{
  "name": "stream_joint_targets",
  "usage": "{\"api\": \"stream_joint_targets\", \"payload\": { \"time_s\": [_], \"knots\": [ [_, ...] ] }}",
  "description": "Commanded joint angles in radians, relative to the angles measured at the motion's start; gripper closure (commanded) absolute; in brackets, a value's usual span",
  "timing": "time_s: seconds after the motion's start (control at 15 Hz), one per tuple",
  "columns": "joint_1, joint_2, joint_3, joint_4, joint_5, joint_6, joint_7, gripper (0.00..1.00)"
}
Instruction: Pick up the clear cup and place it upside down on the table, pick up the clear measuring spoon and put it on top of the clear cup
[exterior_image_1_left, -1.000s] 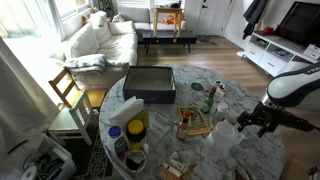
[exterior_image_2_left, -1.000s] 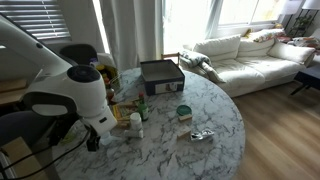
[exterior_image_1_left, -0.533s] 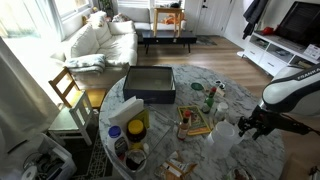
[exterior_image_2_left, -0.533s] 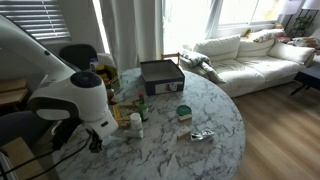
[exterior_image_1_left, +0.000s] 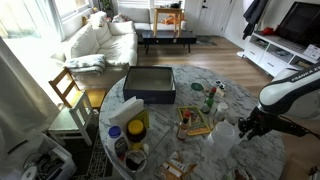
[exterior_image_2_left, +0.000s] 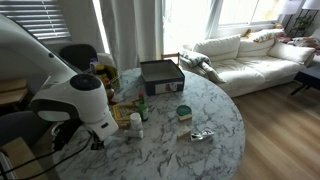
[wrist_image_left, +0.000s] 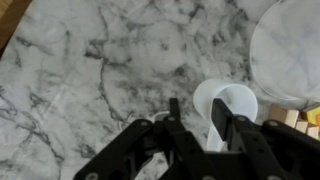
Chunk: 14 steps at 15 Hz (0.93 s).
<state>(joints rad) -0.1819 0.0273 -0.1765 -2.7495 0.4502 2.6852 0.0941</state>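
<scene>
The clear cup (wrist_image_left: 238, 108) stands upright on the marbled table (wrist_image_left: 90, 60), its open mouth facing the wrist camera. My gripper (wrist_image_left: 197, 118) straddles the cup's near wall: one finger hangs inside the mouth, the other outside, with a gap still showing beside the wall. In an exterior view the cup (exterior_image_1_left: 225, 136) sits near the table's edge, with the gripper (exterior_image_1_left: 243, 128) right at it. In an exterior view my arm's bulk hides the cup, and only the gripper (exterior_image_2_left: 96, 141) shows. I cannot make out the clear measuring spoon.
A black box (exterior_image_1_left: 150, 83) lies on the far side of the table, a green bottle (exterior_image_1_left: 210, 98) and a yellow-topped jar (exterior_image_1_left: 137, 127) among clutter nearer me. A tall clear container (wrist_image_left: 290, 50) sits just beyond the cup. A wooden chair (exterior_image_1_left: 70, 90) stands beside the table.
The fingers have drawn closer together around the cup's wall. The arm has sunk slightly toward the table.
</scene>
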Motion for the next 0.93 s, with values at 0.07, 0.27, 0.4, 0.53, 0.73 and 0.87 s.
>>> {"api": "stream_joint_targets", "payload": {
  "time_s": [0.07,0.27,0.4,0.53,0.73,0.87],
  "knots": [
    [0.002,0.015,0.010,0.001,0.045,0.022,-0.026,0.99],
    [0.001,-0.003,0.009,0.003,0.030,0.011,-0.012,1.00],
    [0.002,-0.027,0.007,0.006,-0.001,-0.016,0.007,0.99],
    [0.003,-0.077,0.005,-0.005,-0.053,-0.054,0.020,0.99],
    [0.005,-0.140,0.009,0.026,-0.166,-0.157,0.026,0.99],
    [0.007,-0.187,0.018,0.057,-0.241,-0.243,0.025,0.99]
  ]
}}
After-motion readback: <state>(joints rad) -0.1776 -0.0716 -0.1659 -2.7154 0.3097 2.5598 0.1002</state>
